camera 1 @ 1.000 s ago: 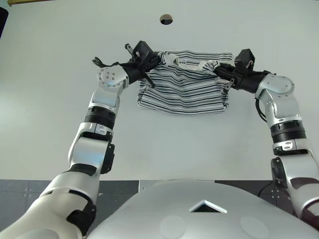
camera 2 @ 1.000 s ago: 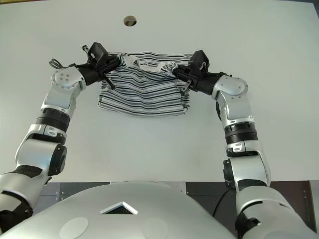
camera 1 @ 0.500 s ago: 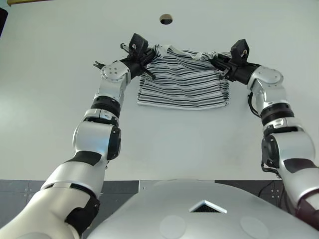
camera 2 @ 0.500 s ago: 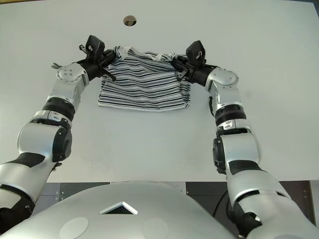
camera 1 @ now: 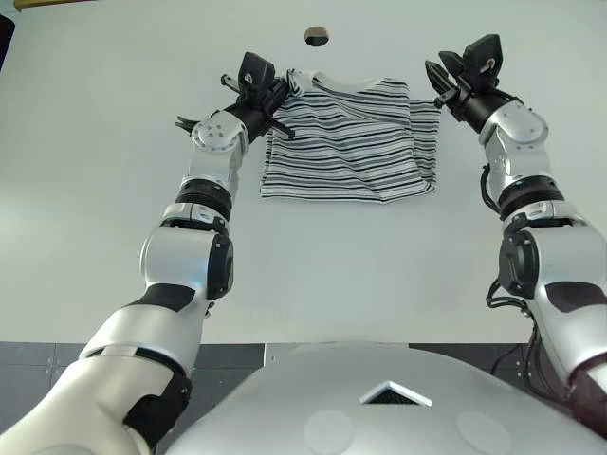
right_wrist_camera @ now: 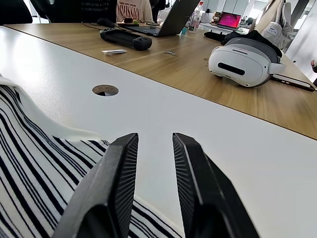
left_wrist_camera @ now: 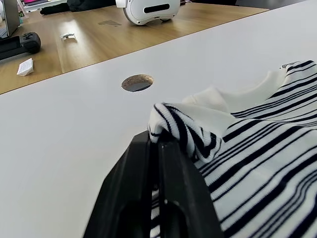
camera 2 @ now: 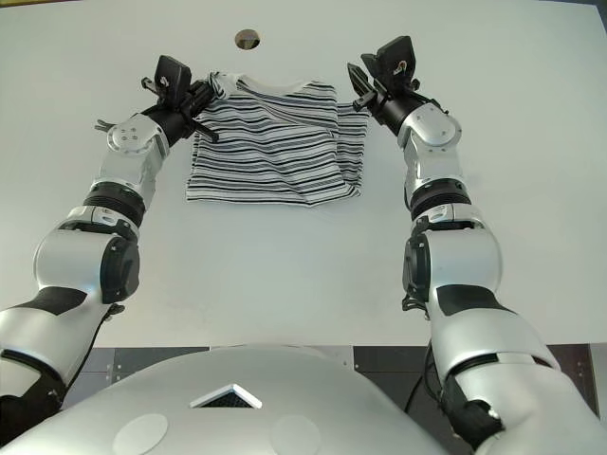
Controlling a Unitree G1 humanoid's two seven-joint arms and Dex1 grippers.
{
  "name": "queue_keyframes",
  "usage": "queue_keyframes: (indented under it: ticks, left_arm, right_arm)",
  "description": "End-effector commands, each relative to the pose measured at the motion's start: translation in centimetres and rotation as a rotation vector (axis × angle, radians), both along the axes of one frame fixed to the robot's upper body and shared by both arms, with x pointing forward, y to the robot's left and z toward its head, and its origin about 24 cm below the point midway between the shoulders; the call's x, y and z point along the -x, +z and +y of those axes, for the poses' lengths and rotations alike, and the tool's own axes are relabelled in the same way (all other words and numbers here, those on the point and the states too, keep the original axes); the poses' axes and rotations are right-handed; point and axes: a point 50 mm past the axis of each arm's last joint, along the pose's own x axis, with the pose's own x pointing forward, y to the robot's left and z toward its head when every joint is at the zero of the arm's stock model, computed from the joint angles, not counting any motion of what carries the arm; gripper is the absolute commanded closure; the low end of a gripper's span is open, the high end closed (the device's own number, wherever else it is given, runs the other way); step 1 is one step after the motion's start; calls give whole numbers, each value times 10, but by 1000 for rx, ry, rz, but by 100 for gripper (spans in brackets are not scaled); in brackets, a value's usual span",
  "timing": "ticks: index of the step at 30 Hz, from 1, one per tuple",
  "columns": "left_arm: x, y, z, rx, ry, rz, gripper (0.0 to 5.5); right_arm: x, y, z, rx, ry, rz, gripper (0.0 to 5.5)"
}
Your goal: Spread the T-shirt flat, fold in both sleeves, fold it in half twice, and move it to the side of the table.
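The T-shirt (camera 1: 341, 142) lies in the far part of the tabletop (camera 1: 95, 237), just on the near side of the round hole (camera 1: 317, 37), as a roughly rectangular striped bundle of several layers with the neckline toward the far edge. The top layer does not cover the one beneath, and a narrow strip of lower cloth shows along the right side. The near edge is wavy. The left gripper (camera 1: 282, 87) is closed on the far left corner, with a bunched fold of cloth pinched between its fingers and lifted slightly off the surface. The right gripper (camera 1: 438, 78) stands just beside the far right corner, clear of the cloth, its fingers parted and holding nothing. Assessment: the garment looks light, limp and without stiffness. It will sag from any single hold, and its layers will likely slide over one another and over the smooth tabletop. Breakage is not a concern, but loss of alignment is. The recommended hold is at two corners of one edge together, with each pinch taken deep enough to catch every layer. A pinch on the top layer alone would peel the fold open. The far right corner, where the layers are offset, calls for the most care.
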Motion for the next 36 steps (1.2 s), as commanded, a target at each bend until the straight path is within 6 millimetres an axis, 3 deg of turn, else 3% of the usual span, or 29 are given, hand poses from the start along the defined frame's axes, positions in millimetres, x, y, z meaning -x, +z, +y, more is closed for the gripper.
queue_keyframes:
  ticks: [1,5,7,9,12,16,19,22,26,30,33,36]
  left_arm:
    - [-3,4,-1,14,-20,28,463]
    - [0,-1,-4,34,-65,68,393]
    - [1,0,-4,45,-77,75,359]
    - [-1,3,-2,30,-57,51,359]
    - [-5,12,13,-61,39,-39,359]
    - [-3,27,34,-140,128,-206,359]
    - [10,29,44,-187,127,-285,359]
    - [27,29,39,-196,48,-326,359]
    - [64,26,9,-209,-156,-356,428]
    - [96,13,-9,-270,-329,-338,491]
    - [114,-5,-8,-353,-450,-269,536]
    - [121,-9,1,-401,-473,-214,536]
  right_arm:
    - [3,2,7,50,65,-52,419]
    - [14,1,24,103,232,-116,419]
    - [28,0,36,129,396,-153,419]
    - [44,-1,44,177,541,-167,419]
    - [63,-6,38,291,662,-134,419]
    - [77,-9,19,411,691,-86,419]
    - [84,-12,6,461,684,-51,419]
    - [96,-18,1,473,695,-13,419]
    - [119,-28,-9,491,723,48,419]
    - [123,-20,-8,426,686,8,493]
    - [124,-23,-9,445,684,28,539]
    - [128,-26,-11,468,711,60,539]
